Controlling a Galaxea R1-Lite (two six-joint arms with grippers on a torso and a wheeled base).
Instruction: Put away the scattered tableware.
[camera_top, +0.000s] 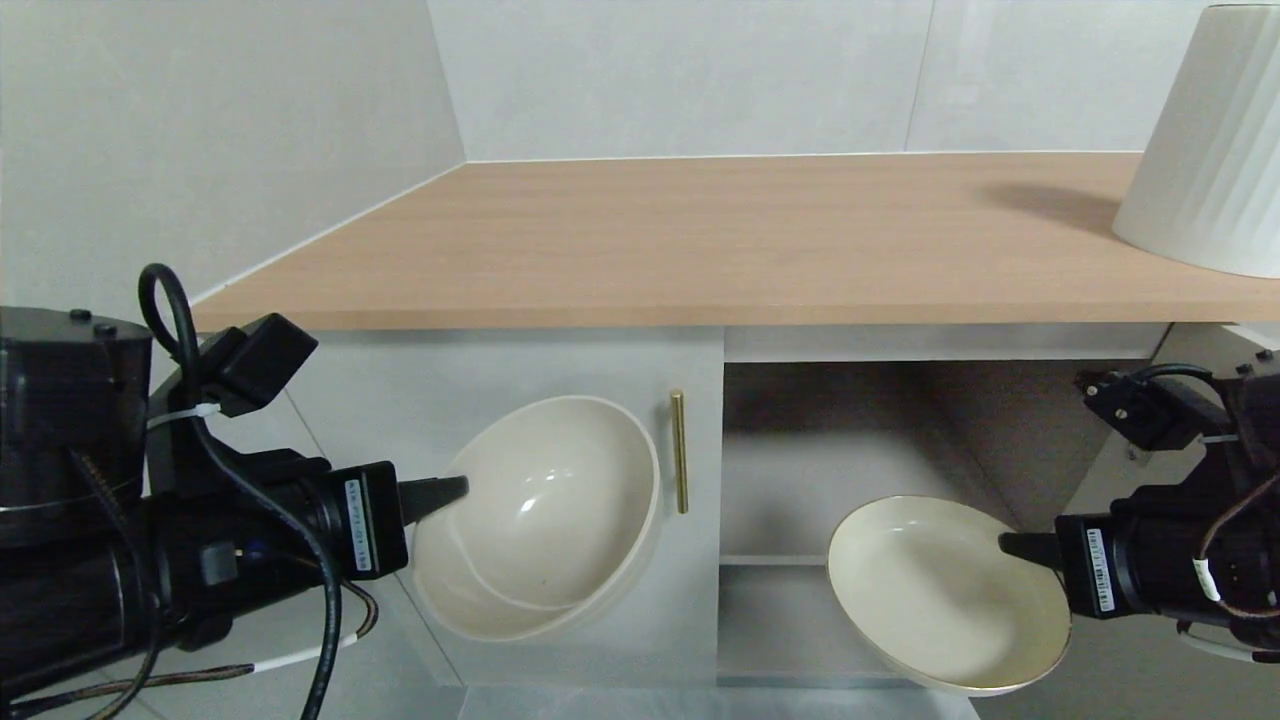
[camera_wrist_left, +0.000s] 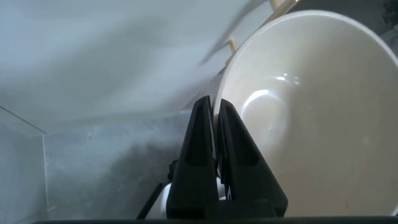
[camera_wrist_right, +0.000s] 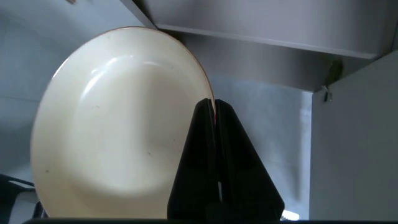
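Closest in, the left gripper (camera_top: 455, 490) was clenched on the rim of the deep bowl (camera_top: 550, 510), one finger inside and one outside, as the left wrist view confirmed. That bowl hung tilted on edge in front of the closed cabinet door (camera_top: 400, 400), just beside its brass handle (camera_top: 679, 450). On the other side, the right gripper (camera_top: 1010, 543) pinched the rim of the shallow plate (camera_top: 940, 600) in the same way. The plate was held tilted before the open compartment (camera_top: 850, 430), near the shelf (camera_top: 770, 560).

The step in hand looked to be stowing both dishes in that open bay. To do it well, the plate should probably go first, since it already faced the opening. It would want levelling so its base meets the shelf flat, and the pinch kept firm until the plate is fully borne, because a rim grip on glazed ware could slip. The bowl would need carrying towards the robot's right, past the handle, and only once the right arm is out of the way, so the two arms do not crowd each other.

Counted: two grippers, one bowl, one plate, one closed door with one handle, one open compartment with one shelf, one wooden countertop (camera_top: 700, 230) and one white lampshade (camera_top: 1210, 150) standing on it
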